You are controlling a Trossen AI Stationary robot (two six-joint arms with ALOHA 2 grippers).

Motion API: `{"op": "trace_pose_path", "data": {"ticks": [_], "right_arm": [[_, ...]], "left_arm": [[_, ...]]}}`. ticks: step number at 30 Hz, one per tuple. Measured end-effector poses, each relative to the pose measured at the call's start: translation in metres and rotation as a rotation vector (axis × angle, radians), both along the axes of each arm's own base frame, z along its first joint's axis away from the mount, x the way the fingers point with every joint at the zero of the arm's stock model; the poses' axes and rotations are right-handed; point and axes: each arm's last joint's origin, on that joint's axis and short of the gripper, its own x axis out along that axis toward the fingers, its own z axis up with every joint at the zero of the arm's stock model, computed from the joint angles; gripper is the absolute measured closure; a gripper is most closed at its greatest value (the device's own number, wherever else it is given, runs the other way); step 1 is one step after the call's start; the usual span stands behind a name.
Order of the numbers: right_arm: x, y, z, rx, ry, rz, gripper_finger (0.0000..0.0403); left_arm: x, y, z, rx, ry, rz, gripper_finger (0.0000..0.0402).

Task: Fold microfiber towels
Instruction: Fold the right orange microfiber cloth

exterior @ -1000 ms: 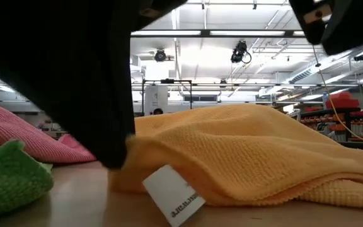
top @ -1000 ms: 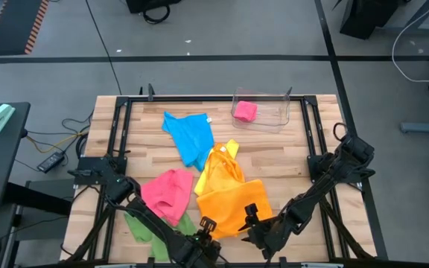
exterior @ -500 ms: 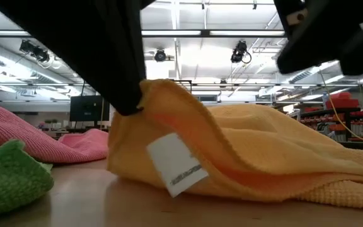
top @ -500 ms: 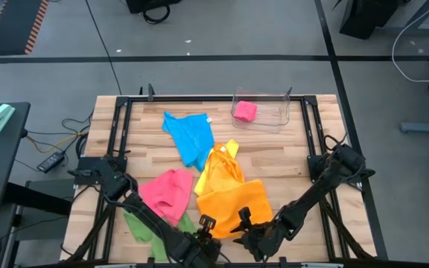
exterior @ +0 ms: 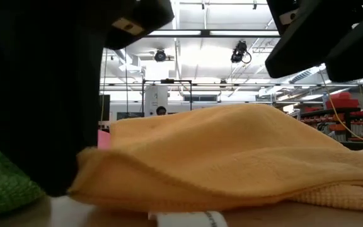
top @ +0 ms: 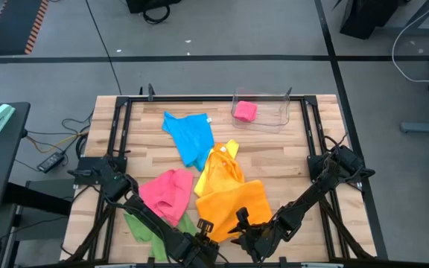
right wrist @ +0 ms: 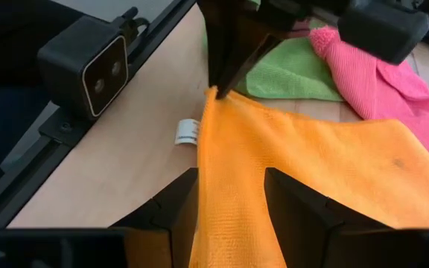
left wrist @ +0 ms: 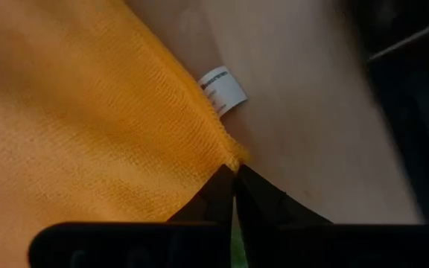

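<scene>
At the near edge of the wooden table point(top: 289, 152), an orange towel point(top: 232, 205) is laid partly crumpled, and it is gripped at its near left corner. The left gripper point(left wrist: 234, 181) is seen with its fingers pressed together on the towel's near left corner, beside a white label point(left wrist: 223, 88) sewn into the hem. The right gripper point(right wrist: 232, 195) hovers above the near edge of the same towel, its fingers point(right wrist: 293, 201) standing part-way apart with a band of orange cloth beneath them; the cloth is not held there. In the low view the orange towel fills the foreground as a rumpled mound, with the left arm dark in front of it. A yellow towel point(top: 222, 165) is found touching the orange one on its far side, partly overlapped by it. A pink towel point(top: 167, 192) is spread just to the left of the orange one, and a green towel point(top: 144, 227) lies partly under the pink one, near the table's front left. A blue towel point(top: 191, 135) is placed farther back, toward the middle of the table. A clear plastic bin point(top: 263, 110) stands at the far edge, with a small bundled pink cloth point(top: 245, 111) inside it.
</scene>
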Motion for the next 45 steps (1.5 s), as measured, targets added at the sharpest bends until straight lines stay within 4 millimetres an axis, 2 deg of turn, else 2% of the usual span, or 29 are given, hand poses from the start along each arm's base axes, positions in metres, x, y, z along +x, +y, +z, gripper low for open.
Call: {"op": "trace_pose_path", "data": {"ticks": [5, 13, 18, 29, 33, 39, 45], "right_arm": [[0.0, 0.0, 0.0, 0.004, 0.002, -0.004, 0.024], [0.0, 0.0, 0.0, 0.006, 0.003, -0.006, 0.024], [0.0, 0.0, 0.0, 0.005, 0.005, -0.006, 0.024], [0.001, -0.002, 0.0, 0.012, 0.006, -0.018, 0.024], [0.001, -0.002, -0.001, 0.024, 0.025, 0.005, 0.024], [0.0, -0.006, -0.005, 0.01, 0.064, -0.01, 0.024], [0.002, -0.008, -0.004, 0.019, 0.063, -0.023, 0.024]], "left_arm": [[0.0, 0.002, 0.006, -0.011, -0.005, 0.013, 0.0367], [0.006, 0.01, 0.008, -0.039, -0.012, 0.087, 0.0387], [0.003, 0.006, 0.007, -0.132, 0.071, 0.057, 0.0381], [0.005, 0.004, 0.008, -0.174, 0.074, 0.038, 0.0376], [0.006, 0.007, 0.008, -0.125, 0.039, 0.059, 0.0364], [0.002, 0.014, 0.008, 0.05, -0.01, 0.095, 0.033], [0.0, 0.011, 0.005, 0.052, -0.021, 0.097, 0.0317]]}}
